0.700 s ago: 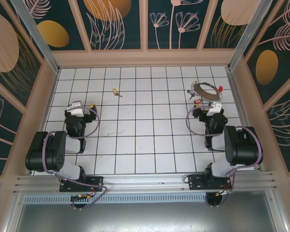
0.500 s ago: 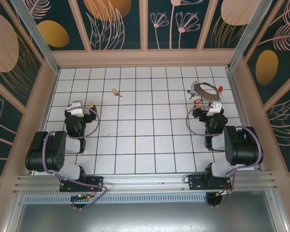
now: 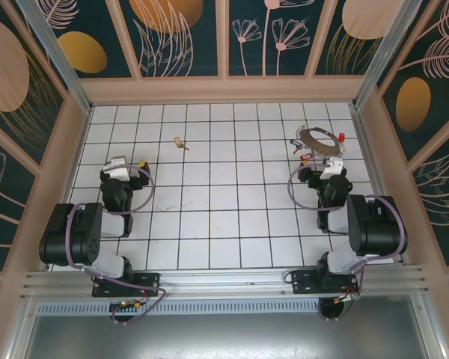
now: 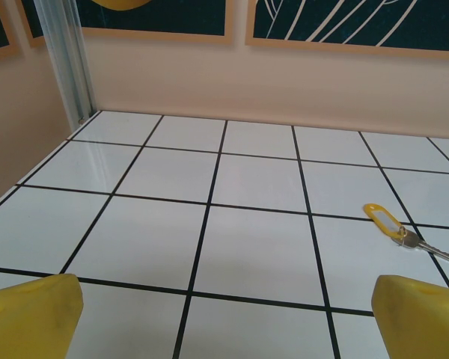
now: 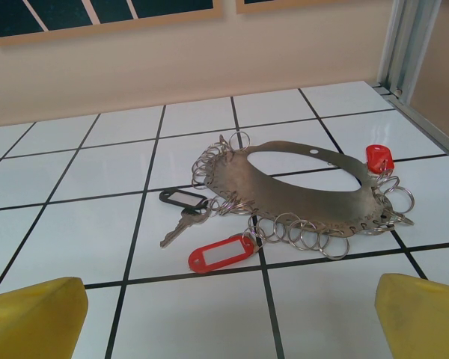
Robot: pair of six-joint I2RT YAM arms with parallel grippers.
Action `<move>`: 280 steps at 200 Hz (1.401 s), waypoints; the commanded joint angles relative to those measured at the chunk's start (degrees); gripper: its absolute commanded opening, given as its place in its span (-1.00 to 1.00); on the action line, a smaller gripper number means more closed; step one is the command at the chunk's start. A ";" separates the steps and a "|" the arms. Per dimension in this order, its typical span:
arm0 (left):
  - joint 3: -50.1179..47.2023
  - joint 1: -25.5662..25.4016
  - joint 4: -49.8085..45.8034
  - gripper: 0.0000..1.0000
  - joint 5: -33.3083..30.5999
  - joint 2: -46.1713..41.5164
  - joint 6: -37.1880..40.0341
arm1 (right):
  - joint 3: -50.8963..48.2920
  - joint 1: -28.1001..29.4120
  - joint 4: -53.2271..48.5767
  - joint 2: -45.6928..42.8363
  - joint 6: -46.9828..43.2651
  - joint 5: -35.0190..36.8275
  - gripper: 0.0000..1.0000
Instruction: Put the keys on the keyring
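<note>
Left wrist view: loose key (image 4: pixel 423 245) lies flat at right of frame, long axis diagonal, blade pointing lower right, yellow tag (image 4: pixel 382 218) upper left. Left hand (image 4: pixel 224 318) and right hand (image 5: pixel 228 318) gape open, empty. Keyring (image 5: pixel 299 187) lies mid-frame in right wrist view. Risk: the thin key could skid on the glossy worktop (image 4: pixel 247 247) when pinched.

White tiled floor (image 3: pixel 224 202) with black grout lines, boxed in by beige walls (image 4: pixel 269 78) under dark floral panels (image 3: pixel 269 34), evenly lit
</note>
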 commanded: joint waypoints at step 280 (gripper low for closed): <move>34.54 -2.77 -66.52 0.98 8.18 -10.70 -20.98 | 69.51 -4.01 -94.94 30.09 12.99 9.67 0.02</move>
